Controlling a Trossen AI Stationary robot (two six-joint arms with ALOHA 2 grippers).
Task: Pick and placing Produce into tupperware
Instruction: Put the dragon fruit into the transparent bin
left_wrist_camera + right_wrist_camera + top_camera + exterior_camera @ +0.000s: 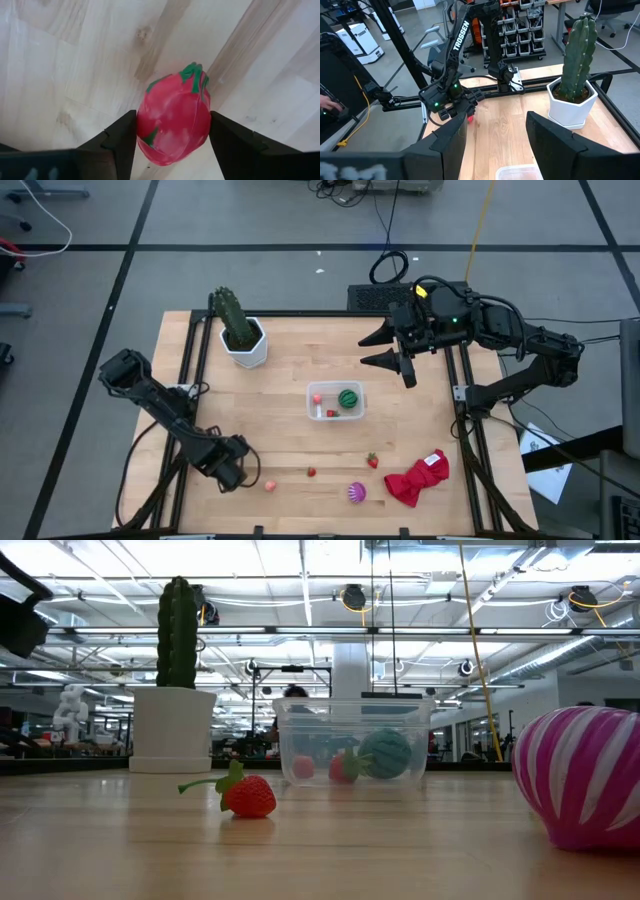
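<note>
A pink-red toy fruit with green leaves (172, 127) lies on the wood near the table's front left, hidden under my left gripper in the high view. My left gripper (173, 115) points down over it, shut on it. The clear tupperware (312, 390) stands mid-table and holds a green striped ball (347, 397) and small red and pink pieces. A strawberry (372, 461), a smaller red piece (311, 472) and a purple striped piece (356, 493) rest on the table. My right gripper (380, 348) hangs open, high over the far right. My left gripper pinches the pink-red fruit between its two fingers, one finger (122, 135) on each of its two opposite sides (142, 130). The fingers come from above, pointing down. The fruit lies on the tabletop, its leafy end (195, 75) sticking out beyond the fingers.
A green cactus (232, 320) in a white hexagonal pot (250, 350) stands at the far left. A crumpled red cloth (418, 478) lies near the front right corner. Bare wood stretches between the tupperware and the front row of pieces.
</note>
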